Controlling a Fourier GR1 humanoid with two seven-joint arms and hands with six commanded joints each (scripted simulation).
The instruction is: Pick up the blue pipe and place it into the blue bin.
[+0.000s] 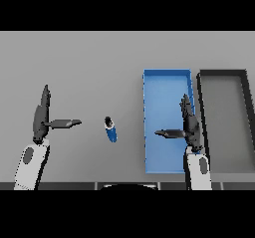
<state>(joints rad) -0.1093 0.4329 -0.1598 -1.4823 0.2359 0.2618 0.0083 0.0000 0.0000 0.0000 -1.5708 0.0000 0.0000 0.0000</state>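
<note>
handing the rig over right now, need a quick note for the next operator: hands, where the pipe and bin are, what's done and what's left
Left hand: open, fingers straight, thumb out, holding nothing, over the table left of the pipe.
Right hand: open, empty, over the right edge of the blue bin.
Blue pipe: lying on the grey table between the two hands, left of the bin, touched by neither hand.
Blue bin: right of the pipe, nothing visible in it. A dark bin sits beside it on the right.
Done: nothing yet.
Left: grasp the pipe, lift it, carry it to the blue bin and release.
</note>
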